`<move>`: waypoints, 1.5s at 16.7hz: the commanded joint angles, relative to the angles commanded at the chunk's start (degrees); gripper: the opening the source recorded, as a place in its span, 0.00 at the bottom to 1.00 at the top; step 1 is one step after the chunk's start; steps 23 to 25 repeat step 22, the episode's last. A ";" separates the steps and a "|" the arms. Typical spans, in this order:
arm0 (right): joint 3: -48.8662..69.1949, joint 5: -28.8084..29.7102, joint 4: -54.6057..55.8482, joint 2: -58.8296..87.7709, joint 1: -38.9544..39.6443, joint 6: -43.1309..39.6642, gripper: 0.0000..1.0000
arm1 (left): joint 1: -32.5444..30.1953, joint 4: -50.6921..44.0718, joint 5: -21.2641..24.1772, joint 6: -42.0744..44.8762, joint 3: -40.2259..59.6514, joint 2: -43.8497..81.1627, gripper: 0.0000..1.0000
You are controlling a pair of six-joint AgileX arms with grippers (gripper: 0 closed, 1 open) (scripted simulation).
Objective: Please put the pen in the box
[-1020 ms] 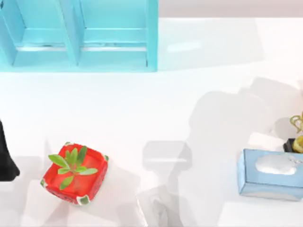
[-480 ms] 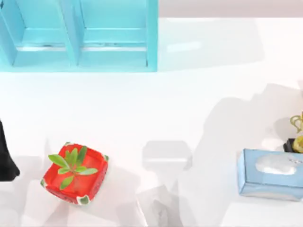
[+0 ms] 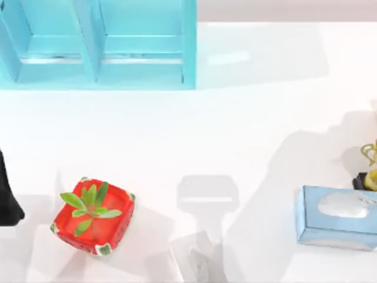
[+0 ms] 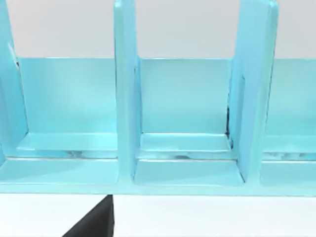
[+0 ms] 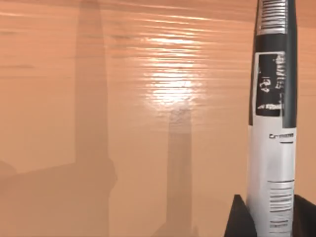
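**Pen clamped in right tool; box at far left of tabletop**

Item 1, the pen: one. In the right wrist view it stands lengthwise between the two dark fingers of the right tool, which are closed on its white, printed part. The black part with a white label runs away from the tool, and its far end is cut off at the picture's edge. Behind it lies an orange-brown surface with a bright glare and long shadows; what that surface is cannot be told.

Item 2, the box: one, turquoise, at the far left of the tabletop in the top view, its back and left part cut off. Two compartments are seen there, parted by an upright divider. The left wrist view faces the box and shows three compartments, the outer two cut off.

Item 3, left arm: a black shape at the top view's left edge, near the red dish. A dark wedge sits low in the left wrist view; whether the left tool is apart or together cannot be told.

Item 4, red dish: one, holding one green plant, near left of the tabletop.

Item 5, pale blue tissue box: one, at the right edge, partly cut off. Just behind it, a yellow object on a dark base, mostly cut off and hard to make out.
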 joint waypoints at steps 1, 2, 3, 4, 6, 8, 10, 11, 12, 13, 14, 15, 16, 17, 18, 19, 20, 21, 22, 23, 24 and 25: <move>0.00 0.00 0.00 0.00 0.00 0.00 0.00 | 0.00 0.00 0.00 0.00 0.00 0.00 1.00; 0.00 0.00 0.00 0.00 0.00 0.00 0.00 | 0.00 0.00 0.00 0.00 0.00 0.00 1.00; 0.00 0.00 0.00 0.00 0.00 0.00 0.00 | 0.00 0.00 0.00 0.00 0.00 0.00 1.00; 0.00 0.00 0.00 0.00 0.00 0.00 0.08 | 0.00 0.00 0.00 0.00 0.00 0.00 1.00; 0.00 0.00 0.00 0.00 0.00 0.00 0.23 | 0.00 0.00 0.00 0.00 0.00 0.00 1.00; 0.00 0.00 0.00 0.00 0.00 0.00 0.38 | 0.00 0.00 0.00 0.00 0.00 0.00 1.00; 0.00 0.00 0.00 0.00 0.00 0.00 0.53 | 0.00 0.00 0.00 0.00 0.00 0.00 1.00; 0.00 0.00 0.00 0.00 0.00 0.00 0.60 | 0.00 0.00 0.00 0.00 0.00 0.00 1.00; 0.00 0.00 0.00 0.00 0.00 0.00 0.68 | 0.00 0.00 0.00 0.00 0.00 0.00 1.00; 0.00 0.00 0.00 0.00 0.00 0.00 0.75 | 0.00 0.00 0.00 0.00 0.00 0.00 1.00; 0.00 0.00 0.00 0.00 0.00 0.00 0.83 | 0.00 0.00 0.00 0.00 0.00 0.00 1.00; 0.00 0.00 0.00 0.00 0.00 0.00 0.90 | 0.00 0.00 0.00 0.00 0.00 0.00 1.00; 0.00 0.00 0.00 0.00 0.00 0.00 0.98 | 0.00 0.00 0.00 0.00 0.00 0.00 1.00; 0.00 0.00 0.00 0.00 0.00 0.00 1.00 | 0.00 0.00 0.00 0.00 0.00 0.00 1.00; 0.00 0.00 0.00 0.00 0.00 0.00 1.00 | 0.00 0.00 0.00 0.00 0.00 0.00 1.00; 0.00 0.00 0.00 0.00 0.00 0.00 1.00 | 0.00 0.00 0.00 0.00 0.00 0.00 1.00; 0.00 0.00 0.00 0.00 0.00 0.00 1.00 | 0.00 0.00 0.00 0.00 0.00 0.00 1.00; 0.00 0.00 0.00 0.00 0.00 0.00 1.00 | 0.00 0.00 0.00 0.00 0.00 0.00 1.00; 0.00 0.00 0.00 0.00 0.00 0.00 1.00 | 0.00 0.00 0.00 0.00 0.00 0.00 1.00; 0.00 0.00 0.00 0.00 0.00 0.00 1.00 | 0.00 0.00 0.00 0.00 0.00 0.00 1.00; 0.00 0.00 0.00 0.00 0.00 0.00 1.00 | 0.00 0.00 0.00 0.00 0.00 0.00 1.00; 0.00 0.00 0.00 0.00 0.00 0.00 1.00 | 0.00 0.00 0.00 0.00 0.00 0.00 1.00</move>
